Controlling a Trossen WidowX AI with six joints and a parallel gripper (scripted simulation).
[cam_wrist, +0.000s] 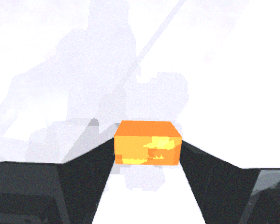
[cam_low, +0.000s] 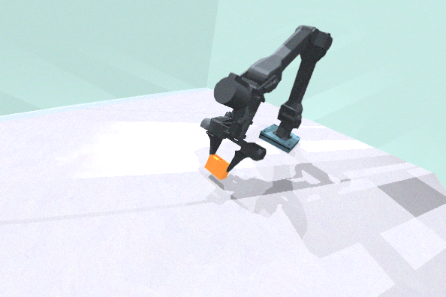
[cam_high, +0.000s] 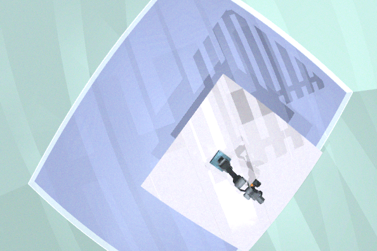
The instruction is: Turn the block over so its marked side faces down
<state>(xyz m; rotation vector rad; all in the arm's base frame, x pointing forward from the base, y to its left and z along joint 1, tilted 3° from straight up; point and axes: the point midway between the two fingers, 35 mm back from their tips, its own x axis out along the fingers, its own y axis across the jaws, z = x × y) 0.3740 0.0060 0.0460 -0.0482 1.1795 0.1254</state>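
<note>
Across the pale table [cam_high: 178, 171] [cam_low: 113, 247], turning work is partly complete: the grasp is made, while the release and very likely most of the turning remain outstanding. The six-joint arm [cam_high: 233, 173] [cam_low: 279, 61], mounted on its blue base plate [cam_high: 213, 162] [cam_low: 293, 145], reaches outward with its wrist bent downward. At its end the parallel-jaw gripper [cam_high: 252, 186] [cam_low: 220, 163] [cam_wrist: 146, 141] is clamped on the orange block, one finger against each of two opposite sides. The orange block [cam_high: 252, 185] [cam_low: 217, 167] [cam_wrist: 147, 150] is held tilted in the exterior view and appears to be just above the table, its shadow beneath; contact at the lowest edge cannot be confirmed. Smallest item: the marked side. Yellow patches [cam_wrist: 160, 143] show on the face turned toward the wrist camera, but whether these are the mark or light cannot be certified. Judged outstanding: completing the rotation, lowering the block flat, opening the fingers and withdrawing.
</note>
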